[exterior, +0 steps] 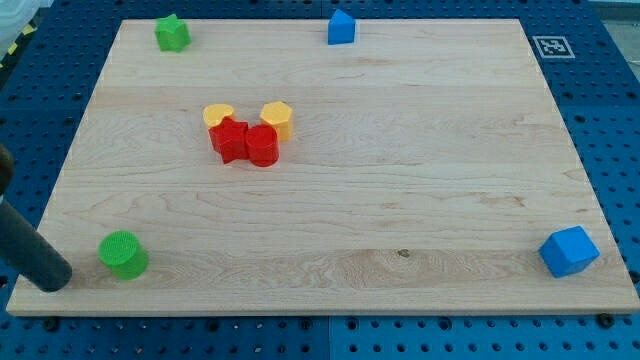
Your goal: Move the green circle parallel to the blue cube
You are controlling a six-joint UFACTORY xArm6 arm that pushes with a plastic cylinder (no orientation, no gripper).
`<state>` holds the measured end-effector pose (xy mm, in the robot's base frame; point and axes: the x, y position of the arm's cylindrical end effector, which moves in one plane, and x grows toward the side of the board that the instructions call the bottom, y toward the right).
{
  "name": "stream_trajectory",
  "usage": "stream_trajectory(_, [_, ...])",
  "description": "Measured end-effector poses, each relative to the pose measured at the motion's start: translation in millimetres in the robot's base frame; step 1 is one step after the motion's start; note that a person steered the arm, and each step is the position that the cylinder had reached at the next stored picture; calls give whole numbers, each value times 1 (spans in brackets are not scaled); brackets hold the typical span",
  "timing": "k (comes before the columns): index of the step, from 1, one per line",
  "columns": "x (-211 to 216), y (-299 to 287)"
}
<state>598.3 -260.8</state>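
Observation:
The green circle (123,254) is a round green cylinder near the board's bottom left corner. The blue cube (569,251) sits near the bottom right corner, at about the same height in the view. My tip (57,280) is the lower end of the dark rod coming in from the view's left edge. It rests on the board just left of and slightly below the green circle, a small gap apart.
A green star (172,33) is at the top left and a blue house-shaped block (341,27) at the top middle. A cluster sits left of centre: yellow half-round (218,115), yellow hexagon (277,119), red star (230,140), red cylinder (262,146).

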Motion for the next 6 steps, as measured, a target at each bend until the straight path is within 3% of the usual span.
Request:
stream_trajectory(2, [-2, 102])
stream_trajectory(3, [-3, 117])
stream_trajectory(5, [-14, 52])
stream_trajectory(6, [-30, 63])
